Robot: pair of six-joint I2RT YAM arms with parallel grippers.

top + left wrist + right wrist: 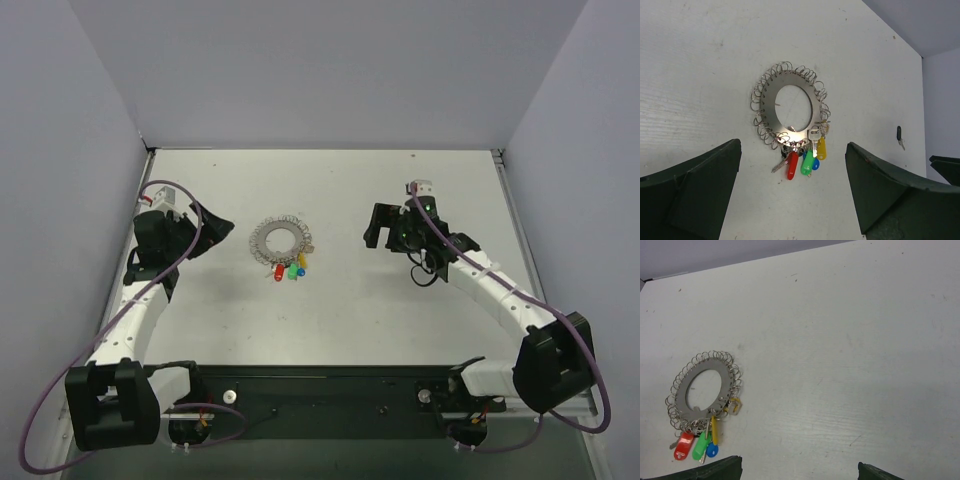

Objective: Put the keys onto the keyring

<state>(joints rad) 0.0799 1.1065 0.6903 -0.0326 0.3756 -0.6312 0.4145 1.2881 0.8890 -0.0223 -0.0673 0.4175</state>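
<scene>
Left wrist view: the left gripper [792,145] stands fully open, its two dark green fingers [695,195] spread to either side of the frame with nothing held between them. The keyring [769,112] lies flat on the table just ahead of the fingertips, centred on the gap and not touched by either finger. Wire loops [760,92] run round its rim. The keys [807,162] hang in a cluster from the loops on the near edge: red, green, blue and yellow heads side by side, pointing toward the gap. A small dark-headed key [899,136] lies alone on the table beyond the right-hand finger, well apart from the keyring.

Right wrist view: the right gripper [799,462] is likewise wide open and empty, with only its fingertips showing at the bottom edge. The keyring lies ahead and off to the left, outside the gap.

Top external view: the keyring sits between both grippers, nearer the left.
</scene>
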